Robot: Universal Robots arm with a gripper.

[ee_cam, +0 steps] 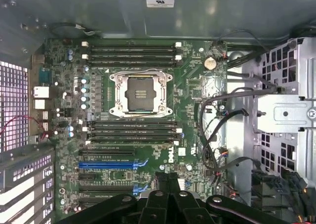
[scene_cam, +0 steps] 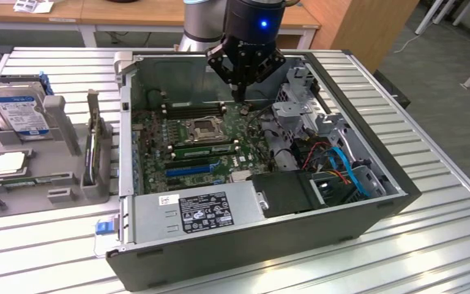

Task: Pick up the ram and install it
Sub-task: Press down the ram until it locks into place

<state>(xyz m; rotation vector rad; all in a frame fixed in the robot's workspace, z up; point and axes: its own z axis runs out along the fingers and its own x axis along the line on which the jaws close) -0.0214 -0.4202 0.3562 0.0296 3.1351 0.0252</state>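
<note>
Gripper: I am seeing the gripper (scene_cam: 242,98) hanging inside the open case (scene_cam: 218,257), above the far part of the motherboard (scene_cam: 157,141). In the wrist view the gripper (ee_cam: 168,177) is sitting over the board's edge beside the expansion slots.

Hand state: I am reading it as clenched. The fingertips (ee_cam: 163,180) are pressing together and nothing is showing between them.

Ram: I am seeing the ram (scene_cam: 206,147) as a green stick standing in the black slots just beside the socket (scene_cam: 205,127), on the side facing the blue slot (scene_cam: 190,168). It is well apart from the fingers. From the wrist view I cannot tell which slot is carrying it.

Socket: In the wrist view the socket (ee_cam: 140,93) is showing near the middle of the motherboard (ee_cam: 192,85), with black slot banks on two opposite sides of it.

Blue slot: The blue slot (ee_cam: 106,163) is lying in front of the nearer slot bank, well below the gripper.

Case: It is lying open in the middle of the table (scene_cam: 431,245), with the power supply (scene_cam: 194,211) along its near wall.

Holder: A grey holder (scene_cam: 63,184) is standing at the table edge on the exterior view's left, carrying a hard drive (scene_cam: 19,110) and a silver chip (scene_cam: 10,162).
</note>
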